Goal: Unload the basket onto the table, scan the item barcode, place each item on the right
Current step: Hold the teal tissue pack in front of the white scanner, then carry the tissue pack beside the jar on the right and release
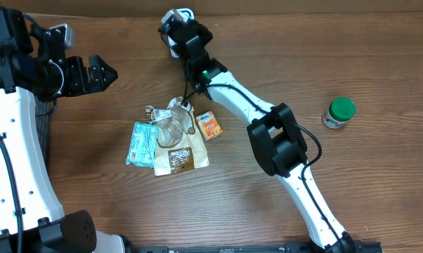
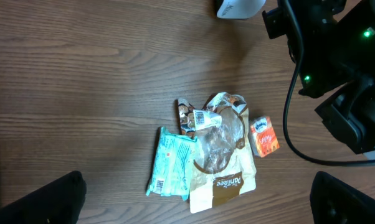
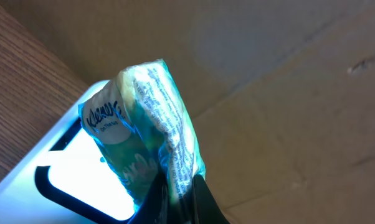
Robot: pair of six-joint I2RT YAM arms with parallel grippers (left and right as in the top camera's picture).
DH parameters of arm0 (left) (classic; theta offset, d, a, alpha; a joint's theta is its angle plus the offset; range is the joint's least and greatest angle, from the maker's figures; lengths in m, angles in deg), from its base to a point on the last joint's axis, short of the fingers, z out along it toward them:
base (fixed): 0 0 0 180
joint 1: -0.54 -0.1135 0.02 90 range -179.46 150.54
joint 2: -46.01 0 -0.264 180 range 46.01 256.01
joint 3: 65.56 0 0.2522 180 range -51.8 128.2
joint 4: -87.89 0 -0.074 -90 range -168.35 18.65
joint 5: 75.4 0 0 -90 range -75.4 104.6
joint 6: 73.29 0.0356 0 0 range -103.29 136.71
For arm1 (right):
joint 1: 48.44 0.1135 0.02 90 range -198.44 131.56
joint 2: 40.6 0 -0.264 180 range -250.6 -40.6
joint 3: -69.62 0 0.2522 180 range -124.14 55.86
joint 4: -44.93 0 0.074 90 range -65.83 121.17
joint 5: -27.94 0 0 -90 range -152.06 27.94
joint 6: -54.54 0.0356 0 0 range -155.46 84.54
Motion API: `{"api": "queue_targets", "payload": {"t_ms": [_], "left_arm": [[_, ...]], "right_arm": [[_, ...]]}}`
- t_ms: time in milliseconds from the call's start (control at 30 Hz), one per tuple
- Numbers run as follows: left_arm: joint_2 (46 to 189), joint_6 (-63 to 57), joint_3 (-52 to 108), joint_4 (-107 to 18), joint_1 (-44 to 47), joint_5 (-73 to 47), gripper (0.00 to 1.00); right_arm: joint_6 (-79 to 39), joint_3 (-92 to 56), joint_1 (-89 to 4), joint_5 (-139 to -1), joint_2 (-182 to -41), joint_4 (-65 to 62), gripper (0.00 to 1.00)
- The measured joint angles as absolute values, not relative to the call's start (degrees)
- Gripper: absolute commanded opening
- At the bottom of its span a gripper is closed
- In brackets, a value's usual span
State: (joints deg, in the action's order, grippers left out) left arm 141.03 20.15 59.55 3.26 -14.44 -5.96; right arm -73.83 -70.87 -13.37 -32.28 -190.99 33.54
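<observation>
One tissue pack (image 3: 150,118) clamped in right tool (image 3: 181,202); left tool (image 1: 106,72) wide; desk (image 1: 303,42): three packets (image 1: 180,158), one box (image 1: 211,127), one jar (image 1: 338,112).

Teal, white-printed tissue pack (image 3: 151,121); orange box (image 1: 210,127) — jar (image 1: 337,113) green-lidded, perhaps white-bodied.

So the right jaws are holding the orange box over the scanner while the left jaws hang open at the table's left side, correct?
No. The right jaws are shut on a Kleenex tissue pack over the scanner, as the right wrist view shows; the orange box lies on the table by the pile of packets. The left jaws do hang open.
</observation>
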Motion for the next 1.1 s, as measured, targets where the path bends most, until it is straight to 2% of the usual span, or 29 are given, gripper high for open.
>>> {"api": "queue_targets", "payload": {"t_ms": [667, 933, 1100], "left_arm": [[141.0, 20.2, 59.6, 3.3, -14.4, -6.0, 1.00], [141.0, 20.2, 59.6, 3.3, -14.4, -6.0, 0.99], [141.0, 20.2, 59.6, 3.3, -14.4, -5.9, 1.00]], "right_arm": [[-75.9, -70.9, -13.1, -30.7, -191.0, 31.9, 0.04], [-68.3, -70.9, -13.1, -32.3, -186.8, 23.6, 0.04], [-58.7, -70.9, -13.1, -35.1, -177.5, 12.0, 0.04]]}}
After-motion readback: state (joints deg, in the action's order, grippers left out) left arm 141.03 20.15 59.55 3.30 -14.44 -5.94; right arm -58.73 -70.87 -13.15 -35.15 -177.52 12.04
